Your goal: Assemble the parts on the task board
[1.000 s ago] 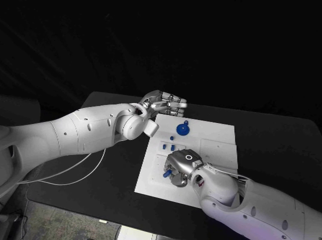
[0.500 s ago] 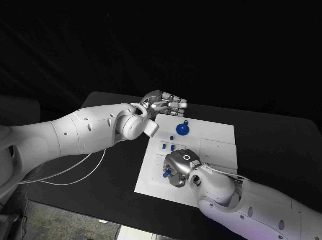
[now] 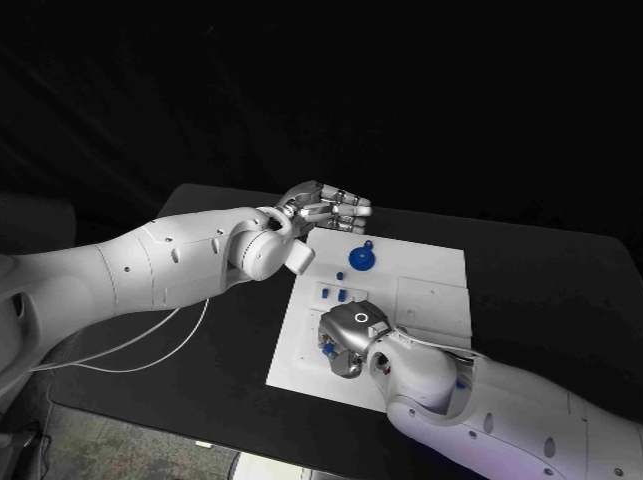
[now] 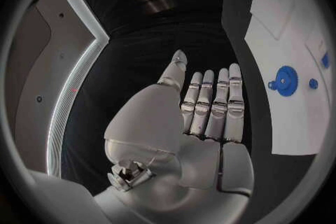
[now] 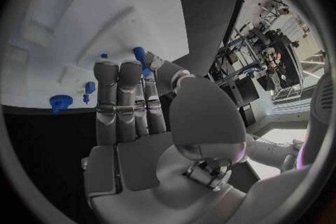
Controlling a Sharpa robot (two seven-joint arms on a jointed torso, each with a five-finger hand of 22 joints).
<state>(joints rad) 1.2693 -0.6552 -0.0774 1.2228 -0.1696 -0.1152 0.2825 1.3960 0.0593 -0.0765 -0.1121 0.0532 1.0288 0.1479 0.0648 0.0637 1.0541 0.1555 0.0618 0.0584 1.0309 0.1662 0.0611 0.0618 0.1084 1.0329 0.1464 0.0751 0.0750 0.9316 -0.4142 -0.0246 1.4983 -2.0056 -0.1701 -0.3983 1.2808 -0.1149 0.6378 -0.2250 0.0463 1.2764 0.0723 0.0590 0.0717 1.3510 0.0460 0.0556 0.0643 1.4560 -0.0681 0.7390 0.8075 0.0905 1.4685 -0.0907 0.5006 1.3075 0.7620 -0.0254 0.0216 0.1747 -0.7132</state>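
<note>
Blue part [image 3: 330, 349] largely hidden under the right robot hand [image 3: 347, 338]; grip indiscernible.

The task board [image 3: 422, 275] is smooth, flat white and looks like plastic. The gear [image 3: 362, 258] is shiny blue plastic. The worktop [image 3: 552, 290] is dull black, maybe cloth. Both hands, left [image 3: 326, 208] and right [image 3: 347, 338], are smooth silver metal with a soft shine.

Two bulky, glossy white arms with small dark screw holes end in silver hands: the left hand [image 3: 326, 208] and right hand [image 3: 349, 335], whose back bears a white ring mark; segmented metallic fingers [image 4: 210, 106].
</note>
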